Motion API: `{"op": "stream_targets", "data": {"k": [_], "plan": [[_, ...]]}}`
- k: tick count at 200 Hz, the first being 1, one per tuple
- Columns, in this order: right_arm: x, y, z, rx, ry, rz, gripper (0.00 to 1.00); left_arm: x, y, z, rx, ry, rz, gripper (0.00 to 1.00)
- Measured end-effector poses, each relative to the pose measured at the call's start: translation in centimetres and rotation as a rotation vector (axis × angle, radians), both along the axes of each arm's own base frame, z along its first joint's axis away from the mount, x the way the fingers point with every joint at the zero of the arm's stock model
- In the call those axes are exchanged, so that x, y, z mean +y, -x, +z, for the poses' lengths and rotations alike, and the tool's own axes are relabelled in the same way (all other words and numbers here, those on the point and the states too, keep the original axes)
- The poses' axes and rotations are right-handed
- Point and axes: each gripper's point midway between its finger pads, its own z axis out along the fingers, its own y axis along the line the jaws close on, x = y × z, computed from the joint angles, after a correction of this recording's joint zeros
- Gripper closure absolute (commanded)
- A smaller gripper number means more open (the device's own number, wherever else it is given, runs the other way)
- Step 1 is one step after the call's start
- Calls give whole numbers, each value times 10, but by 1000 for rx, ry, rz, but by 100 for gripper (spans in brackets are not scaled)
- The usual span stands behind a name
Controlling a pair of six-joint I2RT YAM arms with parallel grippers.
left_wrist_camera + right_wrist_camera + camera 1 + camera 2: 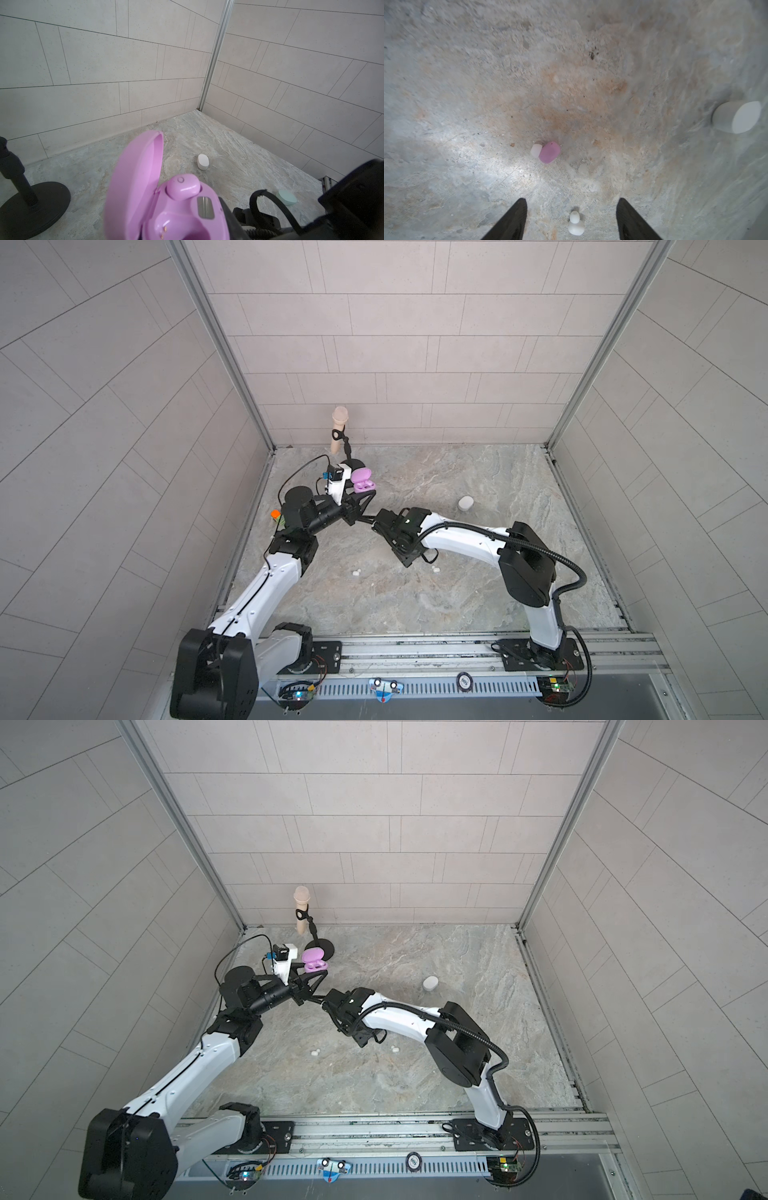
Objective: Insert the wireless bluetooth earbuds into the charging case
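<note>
My left gripper (360, 494) is shut on the lilac charging case (187, 209), held above the table with its lid open. One lilac earbud (182, 187) sits in a socket; the socket beside it shows bare gold contacts. The case (362, 482) shows in both top views. My right gripper (571, 199) points down at the table, open, with a white earbud (576, 226) lying between its fingers, untouched. A second lilac earbud (549, 152) lies on the table just beyond. Two white earbuds (356, 572) (435, 568) show on the table in both top views.
A closed white case (465, 503) stands right of centre. A mint-green case (286, 197) lies by the right arm. A microphone (340, 423) on a black stand is at the back left. A small orange and green object (276, 516) sits at the left edge.
</note>
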Motion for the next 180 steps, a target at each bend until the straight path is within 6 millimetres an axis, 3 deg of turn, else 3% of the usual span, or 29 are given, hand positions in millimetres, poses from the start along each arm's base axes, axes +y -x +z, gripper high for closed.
{"op": "stream_targets", "data": {"k": [33, 79, 131, 180], "plan": [[-3, -7, -6, 45, -62, -49, 29, 1, 0, -2, 11, 1, 2, 83], [11, -12, -11, 61, -115, -58, 29, 7, 7, -8, 45, 3, 42, 83], [13, -20, -30, 49, -53, -57, 29, 19, 24, -16, 81, -14, 109, 83], [9, -28, -38, 16, 3, -61, 29, 23, 26, -26, 119, -36, 130, 82]]}}
